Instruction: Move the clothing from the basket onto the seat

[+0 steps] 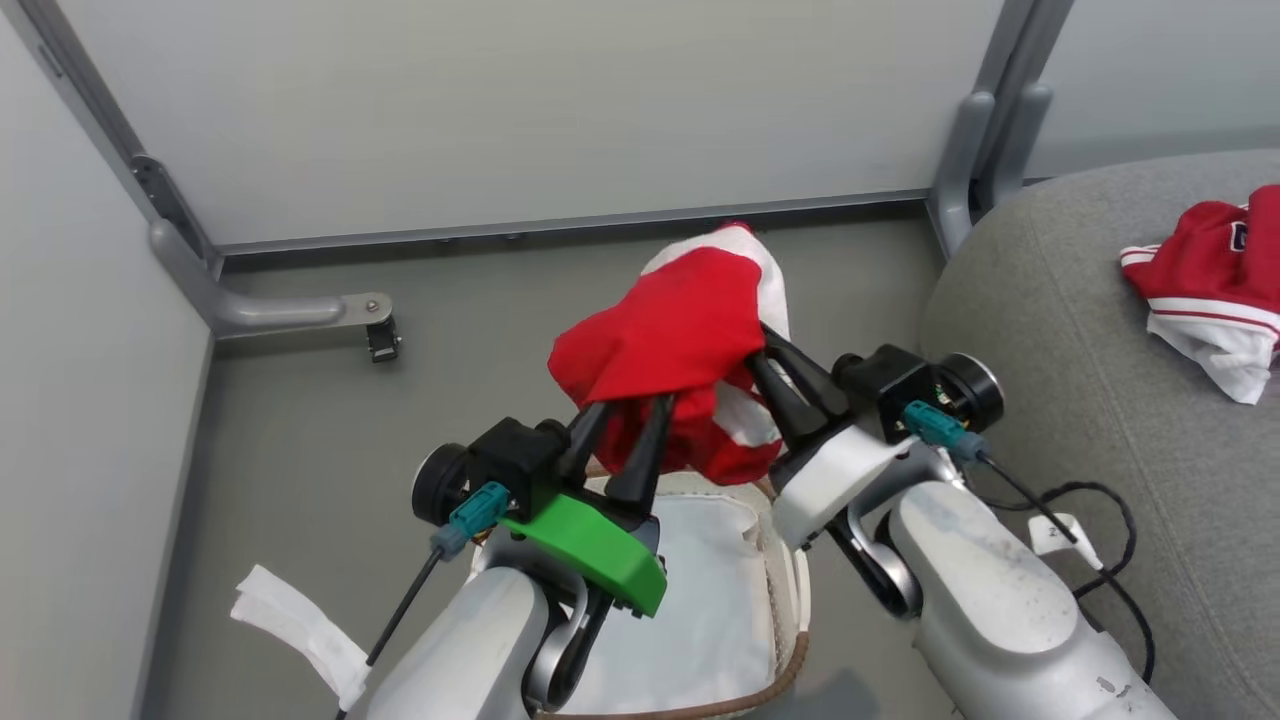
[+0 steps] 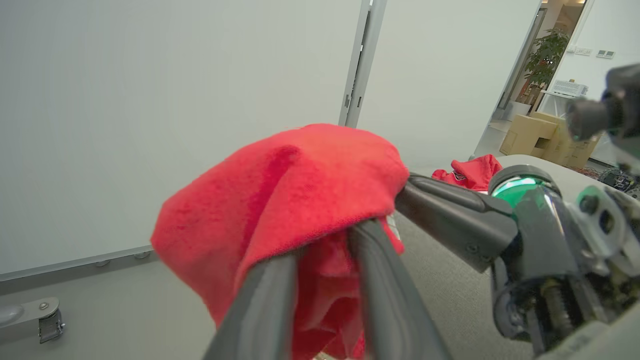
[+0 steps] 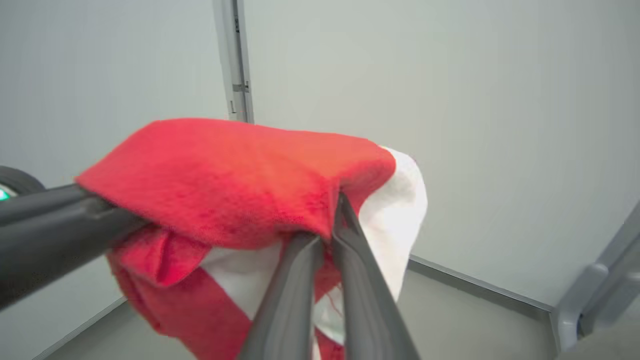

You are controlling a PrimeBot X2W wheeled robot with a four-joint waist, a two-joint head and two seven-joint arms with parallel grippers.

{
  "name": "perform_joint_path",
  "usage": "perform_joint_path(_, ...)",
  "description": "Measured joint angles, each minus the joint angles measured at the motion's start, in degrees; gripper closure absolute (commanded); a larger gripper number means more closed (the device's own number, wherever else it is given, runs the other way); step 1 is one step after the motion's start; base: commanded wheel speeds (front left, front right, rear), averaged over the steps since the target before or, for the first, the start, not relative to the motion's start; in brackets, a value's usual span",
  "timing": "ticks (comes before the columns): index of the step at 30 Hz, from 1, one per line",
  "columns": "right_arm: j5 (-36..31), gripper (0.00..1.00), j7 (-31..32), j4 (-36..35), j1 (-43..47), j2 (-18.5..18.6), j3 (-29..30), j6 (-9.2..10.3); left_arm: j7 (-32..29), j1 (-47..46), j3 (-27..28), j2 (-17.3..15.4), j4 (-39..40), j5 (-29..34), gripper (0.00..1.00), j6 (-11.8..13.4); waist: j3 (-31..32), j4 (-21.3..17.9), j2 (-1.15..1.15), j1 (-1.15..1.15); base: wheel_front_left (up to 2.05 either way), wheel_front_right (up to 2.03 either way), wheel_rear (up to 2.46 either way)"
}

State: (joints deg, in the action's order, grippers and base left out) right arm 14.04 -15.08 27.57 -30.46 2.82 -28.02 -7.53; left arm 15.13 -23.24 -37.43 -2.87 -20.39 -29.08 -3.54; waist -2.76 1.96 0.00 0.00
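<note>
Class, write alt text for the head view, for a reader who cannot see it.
The left gripper is opening; the right gripper, jaws shut on it, holds a red-and-white garment above the basket; a second garment lies on the grey seat at right.

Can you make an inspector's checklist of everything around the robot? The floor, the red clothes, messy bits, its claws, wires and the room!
Surface: grey floor.
Job's things: held garment lifted above the basket, between both grippers; second garment lies on the sofa; the basket's white liner shows.
Clutter: white strip on the left gripper's cable; white tag by the black cable.
Grippers: left gripper opening at the held garment, tips under cloth; right gripper shut on it, fingers pinched close.
Cables: black cable looped over the sofa; thin black lead from the left gripper's wrist.
Surroundings: pale partition panels, grey metal feet; cardboard boxes and a potted plant beyond the sofa.
</note>
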Motion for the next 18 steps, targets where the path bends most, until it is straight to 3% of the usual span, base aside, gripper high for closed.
perform_joint_path(10,-2.71,1.0,0.0,-6.45,1.35,0.07,11.92,0.0,0.0,0.04,3.0,-0.29,-1.68,3.59,0.0,-0.99,-2.29,-8.15,0.0,0.0,0.0,0.0,0.0)
perform_joint_path(18,-2.49,1.0,0.0,-11.9,2.27,0.15,15.56,0.01,0.0,-0.03,4.42,-0.18,-2.91,4.7,0.0,-2.09,-4.38,-17.69,0.0,0.0,0.0,0.0,0.0)
